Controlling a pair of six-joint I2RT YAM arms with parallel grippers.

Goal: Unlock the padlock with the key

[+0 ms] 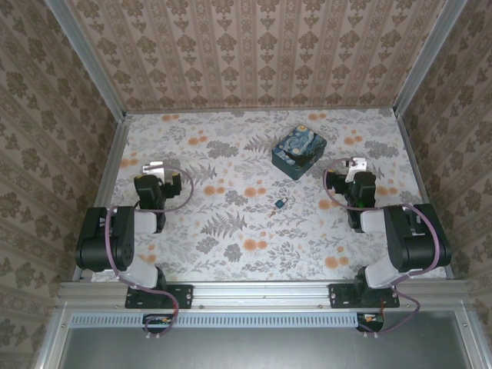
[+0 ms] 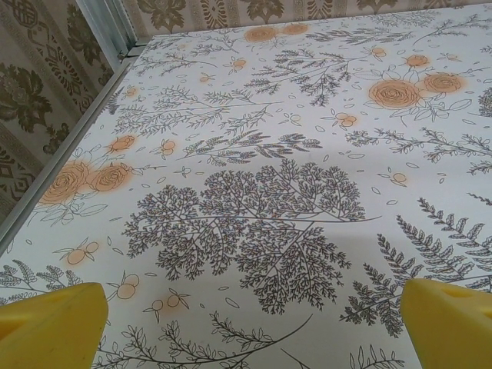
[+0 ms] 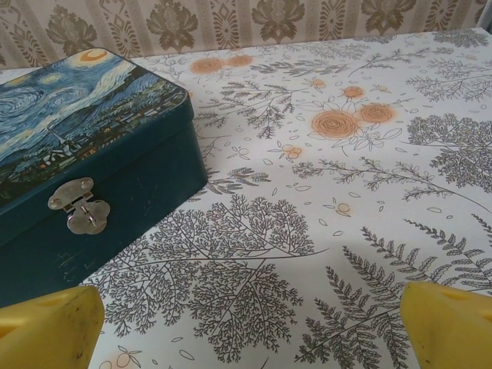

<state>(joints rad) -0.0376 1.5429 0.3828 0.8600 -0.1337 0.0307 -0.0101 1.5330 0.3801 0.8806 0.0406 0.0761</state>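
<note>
Wallpapered walls all round, busy damask stuff, and the surface (image 1: 231, 231) has a fern-and-orange-flower print that swallows small things. Not ideal for us, because the padlock (image 1: 280, 204) is just a tiny dark teal speck. It's lying loose near the middle of the surface, between the left arm (image 1: 115, 238) and the right arm (image 1: 403, 238), a bit closer to the right one. It's on the near side of the Starry Night box (image 1: 300, 151) and not touching it.

Handling-wise, we reckon it's hard metal, light, and smooth enough to skid or flip if we nudge it. Our guess is the best hold is across the flat sides of the body, leaving the shackle and keyhole free for the other arm to work the key. Pinching something that low off a flat surface looks fiddly.

Both sets of jaws stand wide apart with nothing in them. The left jaws hang over bare print near the left edge, yellow fingertips (image 2: 50, 327) poking in at the bottom corners of the wrist view. The right jaws sit near the box, facing its hasp (image 3: 77, 206), which has nothing through its ring.

What we can't make out is the key. It could be beside the padlock or in it, but it's too small to tell from above. Same goes for which way the keyhole faces.
</note>
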